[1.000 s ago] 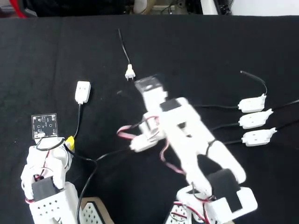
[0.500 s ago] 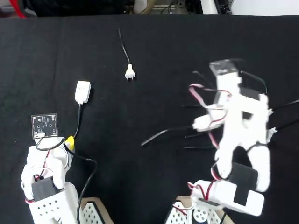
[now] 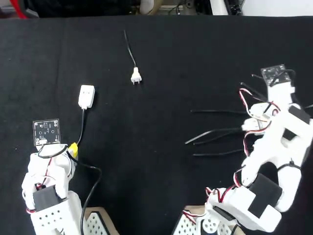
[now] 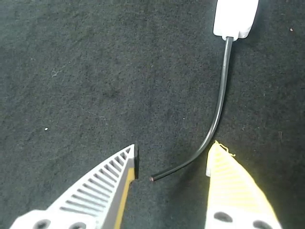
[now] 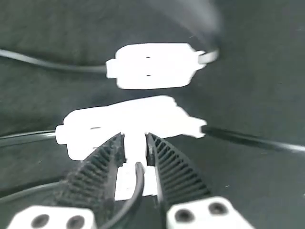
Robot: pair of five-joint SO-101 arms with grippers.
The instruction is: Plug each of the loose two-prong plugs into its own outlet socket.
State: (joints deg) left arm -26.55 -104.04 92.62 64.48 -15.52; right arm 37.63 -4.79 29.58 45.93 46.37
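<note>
High view: a loose plug [image 3: 136, 76] is found far at centre, right of a free socket [image 3: 86, 96], and is judged to be picked up next and lined with it; the left gripper [image 4: 174, 152] is spread wide, empty; of the right gripper [image 5: 135, 138] the state cannot be told.

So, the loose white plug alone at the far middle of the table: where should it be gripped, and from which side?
Take the plug by its white body, from straight above, squeezing its two long sides. It lies flat on the table, and its cord leaves the far end, so keep the near end free.
</note>
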